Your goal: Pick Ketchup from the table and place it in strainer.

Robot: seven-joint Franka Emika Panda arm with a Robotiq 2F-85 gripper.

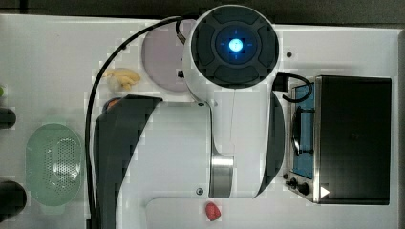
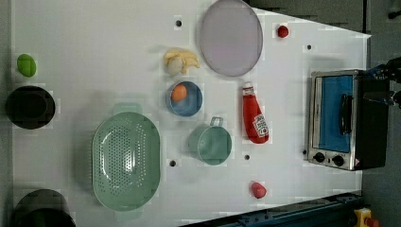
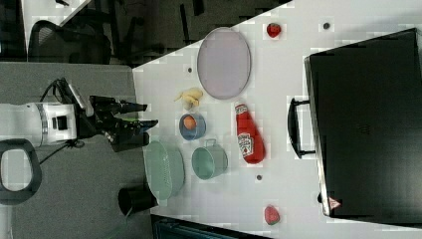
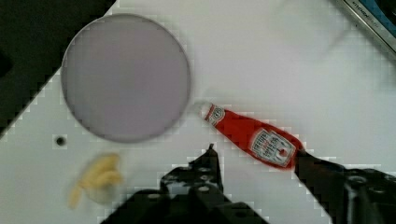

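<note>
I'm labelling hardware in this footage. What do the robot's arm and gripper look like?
The arm has glossy white rounded shells with dark grey joint sections, a silver metal ring and a round cap with a glowing blue light. A black cable runs alongside. The gripper is black, with two slim fingers.

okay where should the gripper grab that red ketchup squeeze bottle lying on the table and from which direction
Probably from above, across the wide labelled body of the red plastic ketchup bottle, not its tapering white-capped neck. It lies flat on the white table, long sides unobstructed, and the open gripper is near its base.

We see a round lilac plate (image 2: 230,37) | blue bowl (image 2: 190,105) holding an orange ball (image 2: 178,93) | pale-green handled cup (image 2: 211,144) | silver toaster oven (image 2: 338,120).
</note>
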